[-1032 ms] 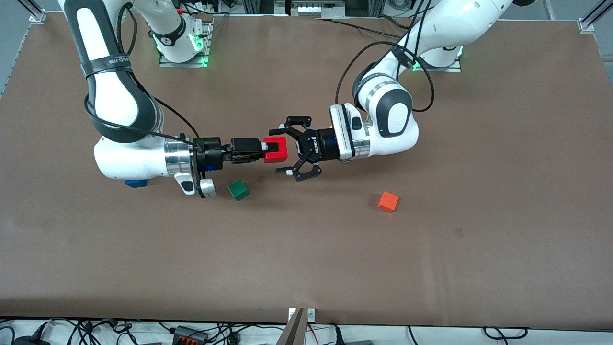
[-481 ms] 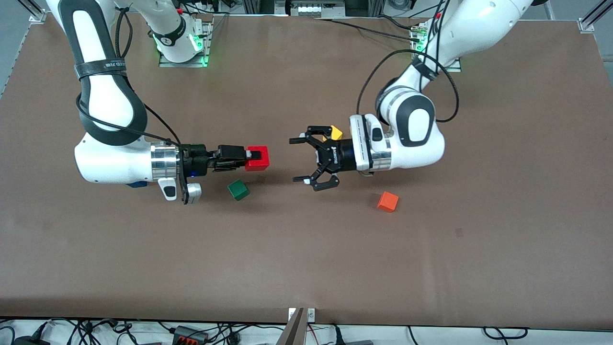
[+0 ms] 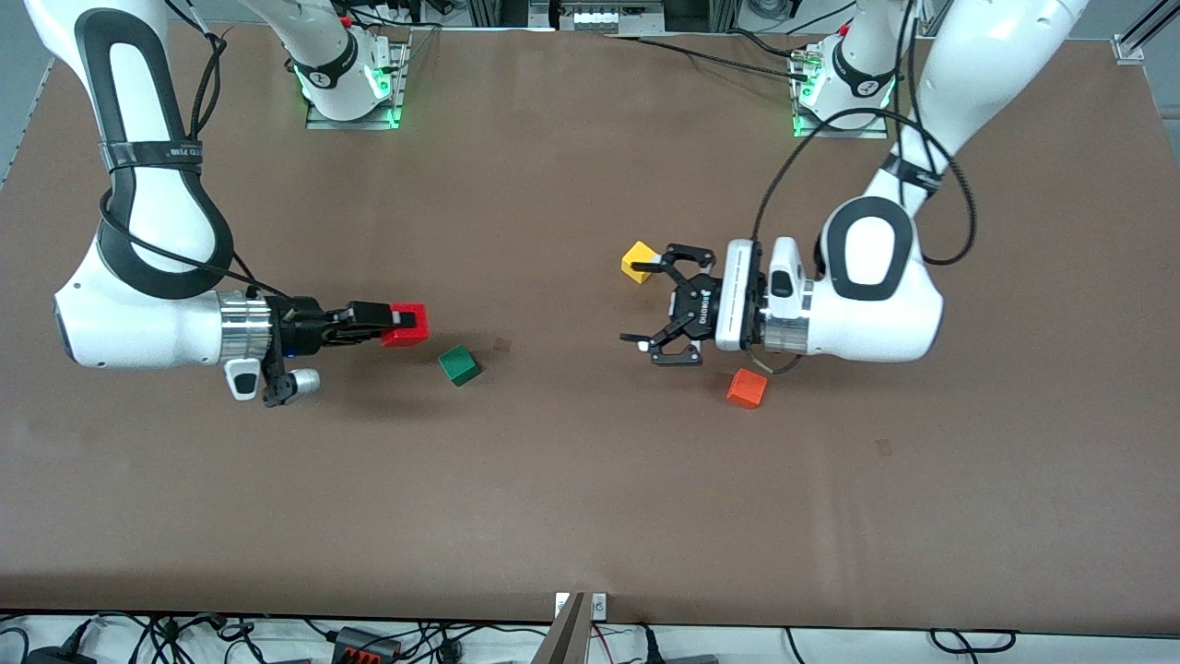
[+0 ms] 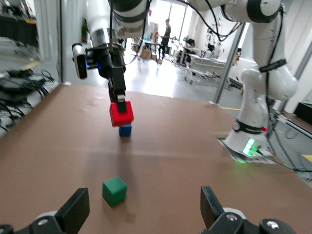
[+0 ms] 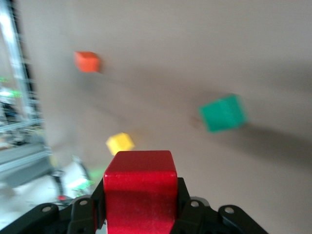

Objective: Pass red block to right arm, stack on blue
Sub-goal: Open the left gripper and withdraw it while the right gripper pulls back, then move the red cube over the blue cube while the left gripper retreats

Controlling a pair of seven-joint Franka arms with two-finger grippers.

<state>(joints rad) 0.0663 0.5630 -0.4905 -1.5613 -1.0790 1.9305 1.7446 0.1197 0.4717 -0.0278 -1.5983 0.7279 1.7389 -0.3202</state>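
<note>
My right gripper [image 3: 398, 324] is shut on the red block [image 3: 407, 326] and holds it low over the table, beside the green cube. Its wrist view shows the red block [image 5: 140, 187] clamped between the black fingers [image 5: 85, 209]. The blue cube is hidden under the right arm in the front view. It shows in the left wrist view [image 4: 125, 130], on the table just below the held red block [image 4: 121, 114]. My left gripper [image 3: 652, 304] is open and empty over the table between the yellow and orange cubes. Its fingers [image 4: 73, 212] stand wide apart.
A green cube [image 3: 458, 365] lies on the table near the red block, nearer to the front camera. A yellow cube [image 3: 638, 262] and an orange cube [image 3: 747, 388] lie by the left gripper. The arm bases [image 3: 350, 88] stand along the top edge.
The right arm has drawn back toward its own end of the table with the red block. The left arm has drawn back toward its end, open, uncovering the yellow cube.
</note>
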